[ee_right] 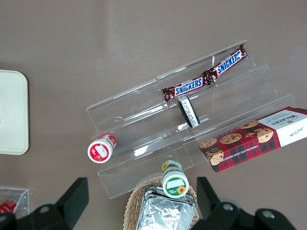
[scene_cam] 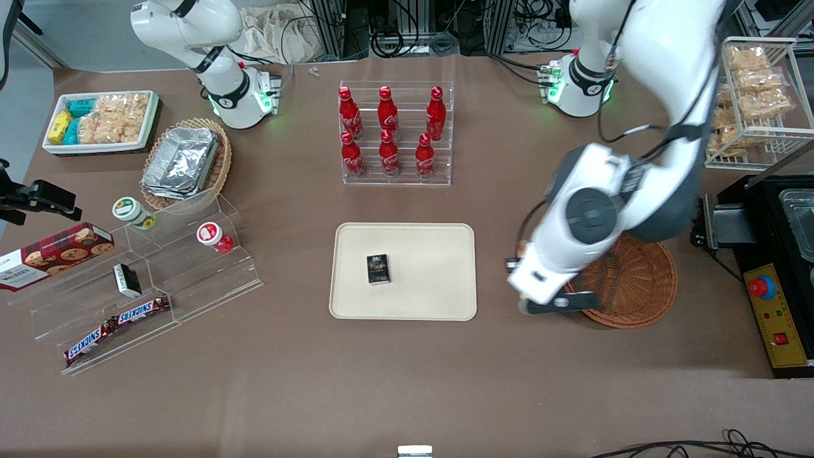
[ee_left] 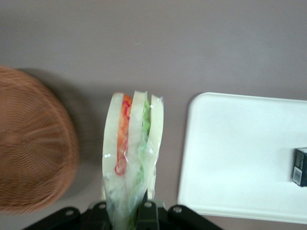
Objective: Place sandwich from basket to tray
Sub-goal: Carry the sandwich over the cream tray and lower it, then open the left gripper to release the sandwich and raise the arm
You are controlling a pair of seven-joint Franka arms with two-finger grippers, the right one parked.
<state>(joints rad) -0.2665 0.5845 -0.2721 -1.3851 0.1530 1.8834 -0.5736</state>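
I am carrying the triangular pale-bread sandwich (ee_left: 133, 158), my fingers (ee_left: 125, 211) clamped on its wrapped end, above the brown counter (ee_left: 158, 43) between the round reddish-brown wicker basket (ee_left: 33, 148) and the flat cream rectangular tray (ee_left: 240, 153). Next, I judge, I am needing to travel on over the tray's bare area, clear of the small black box (ee_left: 300, 166), and lower before letting go.

The sandwich (ee_left: 132, 153) is three slices of pale bread with an orange-red layer and a green layer between them, in clear wrap. It is held up in the air in the claw (ee_left: 129, 213), over the bare table between the basket and the tray.

The basket (scene_cam: 636, 280) is round, brown and woven. It sits on the table at about 3 o'clock from the tray.

The tray (scene_cam: 420, 254) is flat and cream, with round corners and a low rim. It lies flat on the table.
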